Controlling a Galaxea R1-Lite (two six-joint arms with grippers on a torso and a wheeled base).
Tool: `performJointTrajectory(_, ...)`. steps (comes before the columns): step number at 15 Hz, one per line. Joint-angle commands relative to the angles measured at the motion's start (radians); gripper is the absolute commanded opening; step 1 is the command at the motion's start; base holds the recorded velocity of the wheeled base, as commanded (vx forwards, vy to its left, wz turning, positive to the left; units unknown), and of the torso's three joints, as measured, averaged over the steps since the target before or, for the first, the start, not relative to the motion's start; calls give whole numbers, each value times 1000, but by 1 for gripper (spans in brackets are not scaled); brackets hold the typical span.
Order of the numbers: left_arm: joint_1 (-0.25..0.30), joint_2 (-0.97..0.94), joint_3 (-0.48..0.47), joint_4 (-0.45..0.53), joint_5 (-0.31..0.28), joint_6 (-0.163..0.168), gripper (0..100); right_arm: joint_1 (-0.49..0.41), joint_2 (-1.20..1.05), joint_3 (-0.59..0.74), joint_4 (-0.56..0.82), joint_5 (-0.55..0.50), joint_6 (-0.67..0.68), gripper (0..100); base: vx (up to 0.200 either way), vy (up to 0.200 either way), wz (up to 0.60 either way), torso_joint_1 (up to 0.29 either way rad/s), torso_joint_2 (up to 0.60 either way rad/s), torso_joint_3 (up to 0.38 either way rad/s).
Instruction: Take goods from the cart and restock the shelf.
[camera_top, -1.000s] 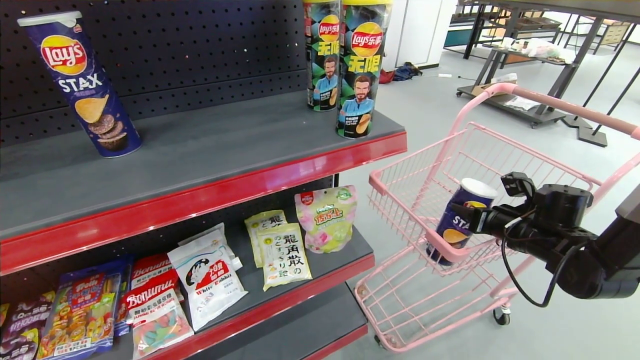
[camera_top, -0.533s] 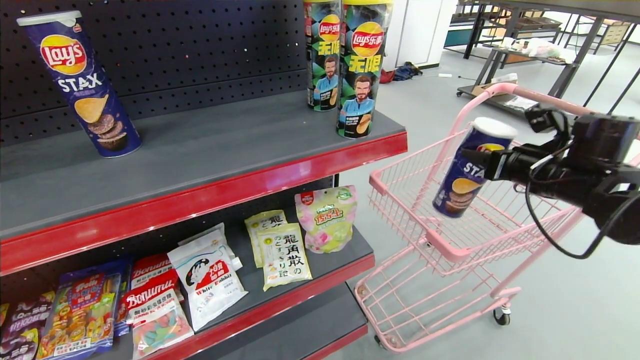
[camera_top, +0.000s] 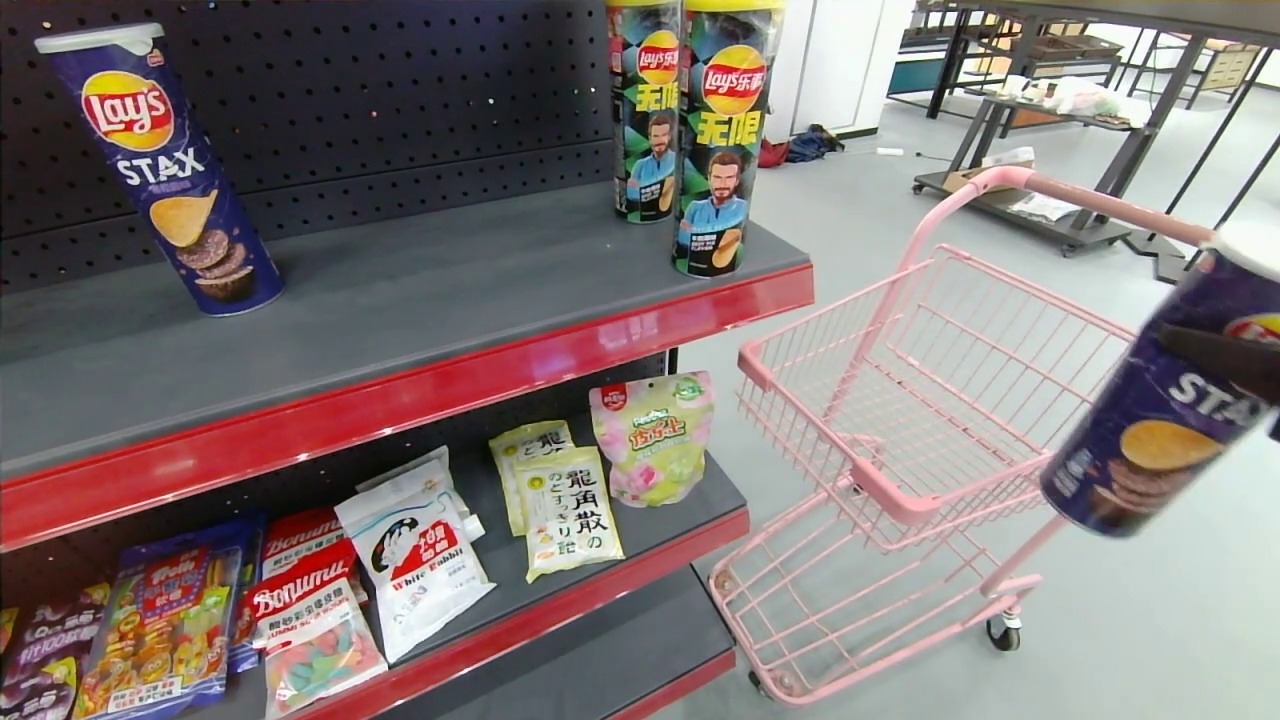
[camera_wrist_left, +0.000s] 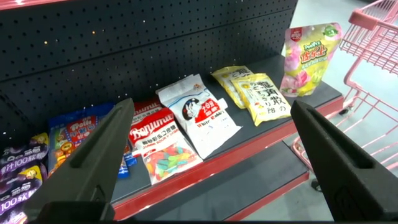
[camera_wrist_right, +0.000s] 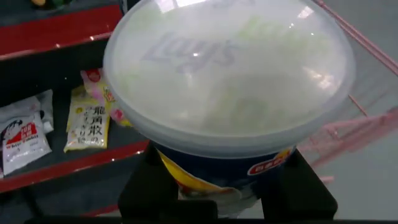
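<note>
The shelf (camera_top: 420, 300) is taking up the left and far side of the scene, its upper level offering a broad open stretch of grey board, which I judge is where the stock is meant to go. The pink cart (camera_top: 905, 500) is standing just to the right of the shelf end, parked near enough that an arm can swing between the two. The blue can (camera_top: 1150, 420) is hanging at the far right of the scene, raised above the cart's basket rim and well apart from the shelf, tilting with its clear lid (camera_wrist_right: 230, 81) uppermost. That is likely a carrying posture on the way across. The right claw (camera_wrist_right: 214, 190) is clenching around the blue can's body below the lid, a side grip that is leaving the base free for setting down. A matching blue can (camera_top: 160, 170) is standing at the left of the upper level, probably marking the row to fill, while two green cans (camera_top: 715, 140) are standing upright at the right end, close to the front edge. Snack bags (camera_top: 420, 550) are propped up along the lower level so that their fronts show. The left claw (camera_wrist_left: 214, 155) is hovering released in front of those bags, holding nothing, apparently waiting out of the way.
</note>
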Motion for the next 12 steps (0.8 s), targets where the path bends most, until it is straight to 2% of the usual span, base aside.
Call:
performJointTrajectory(1, 0, 1, 0, 0, 0, 0, 100, -51, -471, 185, 257, -20, -13, 0, 0, 0, 0, 0, 0, 0)
performJointTrajectory(2, 0, 1, 0, 0, 0, 0, 100, -53, -482, 185, 269, -22, -14, 0, 0, 0, 0, 0, 0, 0)
performJointTrajectory(3, 0, 1, 0, 0, 0, 0, 100, -67, -569, 176, 378, -20, -31, 0, 0, 0, 0, 0, 0, 0)
performJointTrajectory(9, 0, 1, 0, 0, 0, 0, 100, -73, -589, 185, 389, -43, -69, 0, 0, 0, 0, 0, 0, 0)
performJointTrajectory(12, 2, 1, 0, 0, -1, 0, 100, -71, -580, 187, 389, -43, -71, 0, 0, 0, 0, 71, -263, -186)
